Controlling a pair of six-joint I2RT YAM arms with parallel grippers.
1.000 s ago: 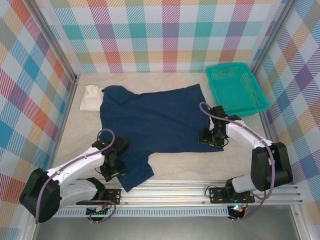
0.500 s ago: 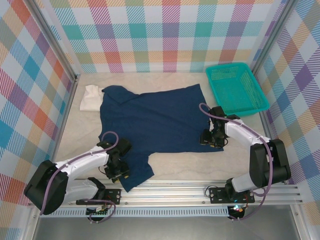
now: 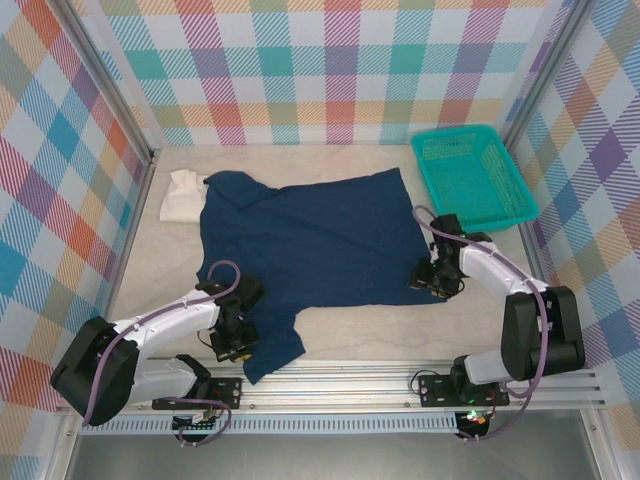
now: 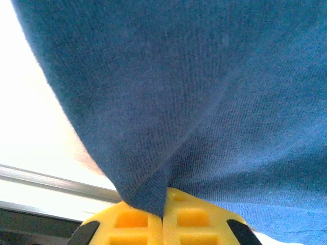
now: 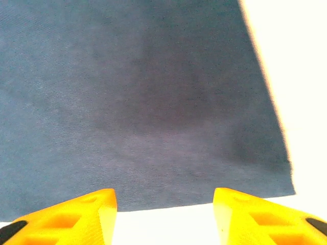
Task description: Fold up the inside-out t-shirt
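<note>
Slippage looming: left claw [image 4: 162, 210] is clenching just a thin fold of navy t-shirt [image 3: 310, 245]; right claw [image 5: 164, 204] is hovering released.

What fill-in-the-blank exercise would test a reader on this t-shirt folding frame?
The left gripper is ____ on a fold of the navy t-shirt.
The right gripper holds its jaws ____ over the t-shirt's edge.
The teal basket sits at the far ____ corner of the table.
Missing words: shut; open; right.
</note>
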